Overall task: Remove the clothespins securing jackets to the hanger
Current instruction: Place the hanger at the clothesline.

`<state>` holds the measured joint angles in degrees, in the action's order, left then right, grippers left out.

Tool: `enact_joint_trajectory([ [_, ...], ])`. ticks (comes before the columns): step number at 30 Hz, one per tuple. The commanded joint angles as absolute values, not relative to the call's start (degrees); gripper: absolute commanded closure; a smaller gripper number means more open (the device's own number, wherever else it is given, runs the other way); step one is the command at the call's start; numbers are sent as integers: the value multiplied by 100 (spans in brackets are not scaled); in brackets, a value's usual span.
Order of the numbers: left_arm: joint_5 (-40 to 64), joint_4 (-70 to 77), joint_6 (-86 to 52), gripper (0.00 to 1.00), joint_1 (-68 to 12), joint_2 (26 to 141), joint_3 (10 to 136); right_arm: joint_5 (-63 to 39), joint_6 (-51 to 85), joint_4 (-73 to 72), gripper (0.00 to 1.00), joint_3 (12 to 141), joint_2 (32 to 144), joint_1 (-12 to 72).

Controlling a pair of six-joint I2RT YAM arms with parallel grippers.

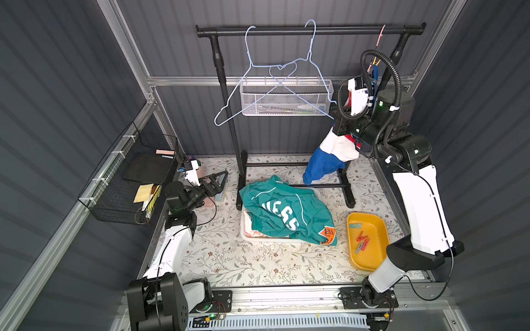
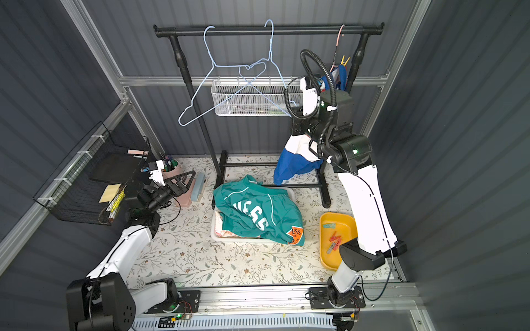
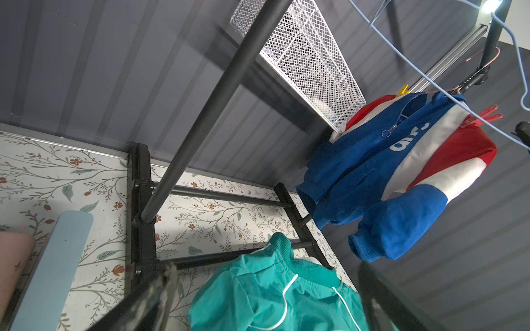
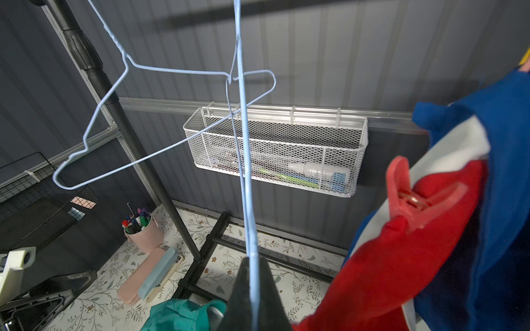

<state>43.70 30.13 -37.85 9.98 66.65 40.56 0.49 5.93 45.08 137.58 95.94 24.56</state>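
Lab cell: aluminium frame (image 1: 200,81), grey panels (image 1: 57,71)

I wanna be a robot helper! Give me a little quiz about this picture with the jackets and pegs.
1. True or false: the teal jacket hangs on the rail.
2. Where do the loose clothespins lie? A: yellow tray. B: mesh basket. C: pink cup.
3. Name the colours of the two pegs on the hanging jacket.
Key: 1 false, it lies heaped on the white tray. 2 A. 3 a yellow peg and a red peg.
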Motion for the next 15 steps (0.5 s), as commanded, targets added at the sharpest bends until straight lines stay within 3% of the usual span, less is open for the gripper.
enact_joint_trajectory([
  [1, 4429, 3076, -3641, 1, 1028, 6557, 3964, 64, 496, 4487, 100, 13575, 9440, 2513],
  [4, 4429, 3051, -3625, 1, 1024, 6552, 3964, 50, 516, 4446, 100, 13433, 9335, 2557],
  [5, 4430, 3050, -3621, 1, 1028, 6546, 3964, 25, 538, 4440, 95, 13405, 9294, 2575],
  [10, 4343, 3006, -3531, 1, 1024, 6509, 4024, -213, 644, 4263, 43, 13077, 9094, 2592],
  [13, 4241, 2960, -3413, 1, 967, 6502, 4100, -379, 727, 4049, 22, 12781, 8904, 2593],
  [15, 4093, 2657, -3094, 1, 773, 6579, 4279, -455, 787, 3920, 16, 12606, 8784, 2593],
])
